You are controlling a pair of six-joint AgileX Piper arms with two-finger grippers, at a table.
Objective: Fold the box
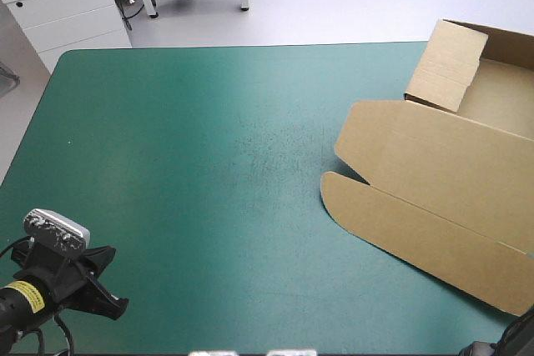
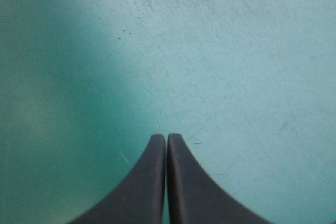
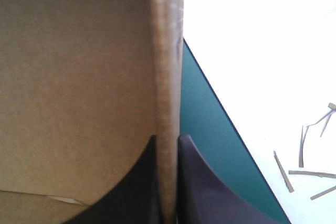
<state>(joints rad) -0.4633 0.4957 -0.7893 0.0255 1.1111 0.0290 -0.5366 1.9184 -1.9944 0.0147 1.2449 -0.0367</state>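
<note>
Your left gripper hangs at the table's near left corner. Its black fingers are pressed together in one arch, holding nothing, with bare teal-green cover ahead. One brown box lies on the table's right side, with walls raised at its far end and long flaps flat. Your right gripper, by the table's right edge, pinches an upright box wall between its nearly meeting fingers. Count: two grippers, one box.

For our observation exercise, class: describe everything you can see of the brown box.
The box is a cut sheet of brown board, partly folded, lying at the right side of the teal-green table. A far wall stands raised; the lid panels lie flat, corners rounded. The right gripper pinches one upright wall edge between its black fingers.
</note>
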